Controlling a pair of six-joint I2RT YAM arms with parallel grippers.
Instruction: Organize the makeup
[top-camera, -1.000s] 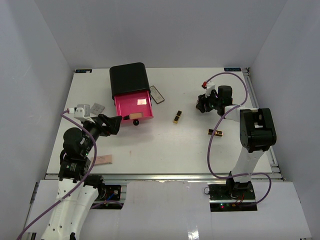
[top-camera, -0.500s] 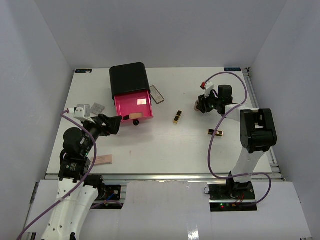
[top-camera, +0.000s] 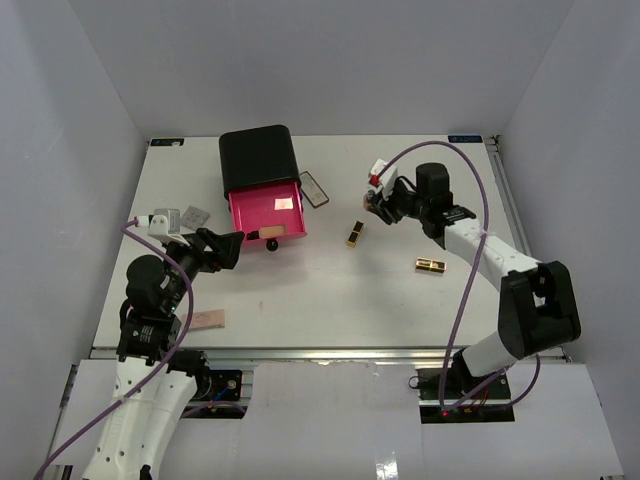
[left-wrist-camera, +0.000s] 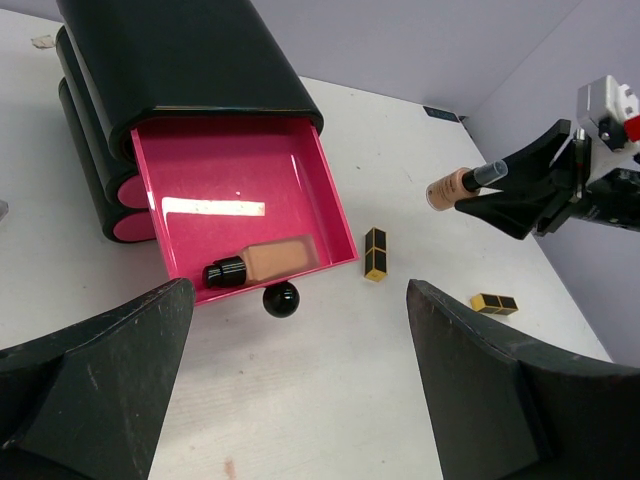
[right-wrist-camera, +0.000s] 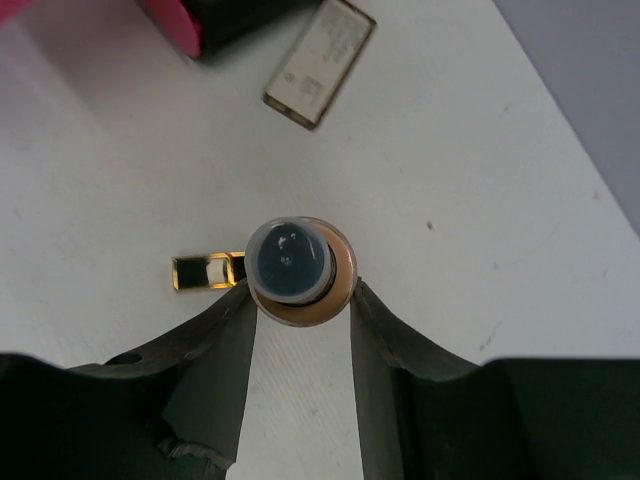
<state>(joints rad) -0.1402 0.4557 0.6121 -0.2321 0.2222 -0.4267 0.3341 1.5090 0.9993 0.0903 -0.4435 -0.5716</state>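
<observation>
A foundation bottle (left-wrist-camera: 455, 187) is hovering upper right in the left wrist view. The right gripper (right-wrist-camera: 300, 295) is clamping its dark-capped end, seemingly for carrying toward the open pink drawer (left-wrist-camera: 200, 170) at upper left. The left gripper (left-wrist-camera: 300, 320) is gaping wide, empty.

The left arm (top-camera: 150, 295) stands folded above its base, and the left tool (top-camera: 232, 250) points across the left side of the desk (top-camera: 330, 290), jaws spread wide with nothing between them. The right arm (top-camera: 480, 250) reaches forward and inward, and the right tool (top-camera: 377, 205) clamps a bottle (right-wrist-camera: 297, 260) clear of the desk.
</observation>
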